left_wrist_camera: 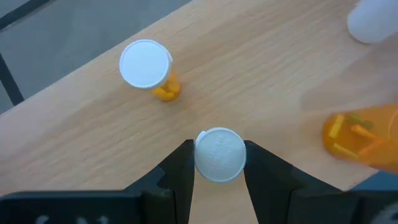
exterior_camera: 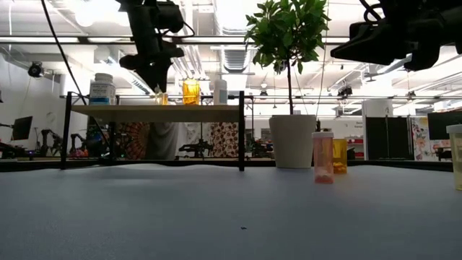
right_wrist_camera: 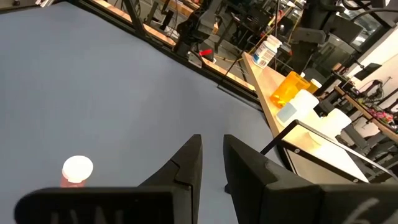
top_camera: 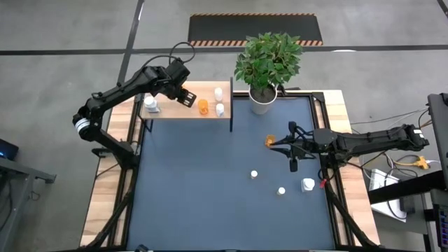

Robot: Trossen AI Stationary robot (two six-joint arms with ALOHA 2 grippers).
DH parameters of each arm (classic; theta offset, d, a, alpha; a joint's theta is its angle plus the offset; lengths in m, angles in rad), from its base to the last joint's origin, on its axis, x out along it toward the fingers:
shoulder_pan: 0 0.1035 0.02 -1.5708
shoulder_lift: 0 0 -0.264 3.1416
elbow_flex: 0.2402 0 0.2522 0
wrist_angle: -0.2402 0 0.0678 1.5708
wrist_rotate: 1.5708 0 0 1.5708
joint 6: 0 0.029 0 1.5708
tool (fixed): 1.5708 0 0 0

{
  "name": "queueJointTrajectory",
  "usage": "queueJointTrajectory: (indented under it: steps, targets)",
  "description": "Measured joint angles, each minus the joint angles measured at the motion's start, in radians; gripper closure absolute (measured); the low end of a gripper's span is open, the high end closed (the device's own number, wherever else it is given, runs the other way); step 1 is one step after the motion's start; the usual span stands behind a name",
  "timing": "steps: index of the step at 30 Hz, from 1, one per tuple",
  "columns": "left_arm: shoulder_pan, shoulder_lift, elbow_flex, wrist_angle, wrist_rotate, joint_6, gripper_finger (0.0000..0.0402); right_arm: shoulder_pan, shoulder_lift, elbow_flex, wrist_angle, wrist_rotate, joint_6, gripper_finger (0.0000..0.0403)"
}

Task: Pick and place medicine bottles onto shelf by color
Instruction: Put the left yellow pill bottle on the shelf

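The step in hand looks like setting a small bottle (left_wrist_camera: 219, 154) down on the shelf (top_camera: 168, 112), among the orange ones. To do it well, the left gripper (left_wrist_camera: 217, 163) should lower until the bottle's base sits flat on the wood, then open only a little and lift straight up, so neither finger drags the bottle over. It should keep clear of the capped orange bottle (left_wrist_camera: 149, 68) that stands ahead of the jaws and to one side, and of the larger orange bottle (left_wrist_camera: 364, 137) off to the other side (that one sits close to the shelf's edge, so a nudge could send it off).

The left jaws are narrow and closed on the bottle: its pale round cap fills the gap between them, touching both fingers. From the wrist view I cannot tell whether its base already rests on the wood.

The right gripper (right_wrist_camera: 212, 163) hangs above the blue table (top_camera: 210, 182), well apart from the shelf, and holds nothing. Its jaws stand nearly together, with only a thin slit between them and bare table showing through. A bottle with a white cap (right_wrist_camera: 77, 170) stands on the table beside those jaws, untouched.
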Motion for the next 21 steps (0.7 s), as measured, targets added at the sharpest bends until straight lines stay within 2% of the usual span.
queueJointTrajectory:
  steps: [21]
  targets:
    - [0.0, 0.0, 0.0, -0.001, 0.002, -0.01, 0.0294, 0.0, 0.0, 0.0, -0.005, 0.0, 0.0, 0.0346]
